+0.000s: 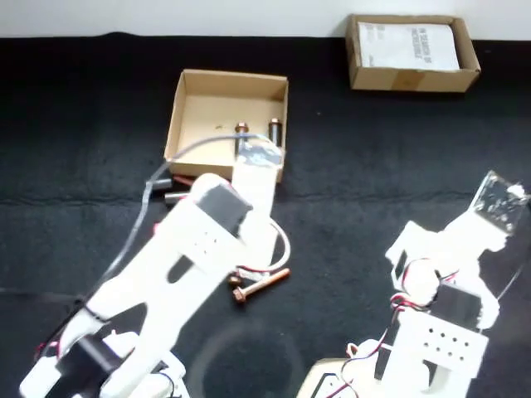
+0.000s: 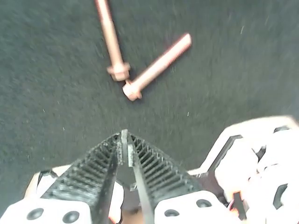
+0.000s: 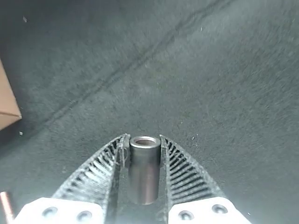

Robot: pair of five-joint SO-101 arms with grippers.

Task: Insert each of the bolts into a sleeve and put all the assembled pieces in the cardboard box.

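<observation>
The right gripper (image 3: 143, 139) clasped a sleeve (image 3: 144, 179); the left gripper (image 2: 125, 140), shut on nothing, hung over two bolts (image 2: 157, 62) lying head to head — it likely needed opening wide to seize one shank squarely

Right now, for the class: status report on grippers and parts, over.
Left gripper shut, empty; two copper bolts loose on mat. Right gripper shut on metal sleeve. Nothing blocks the bolts.
</observation>
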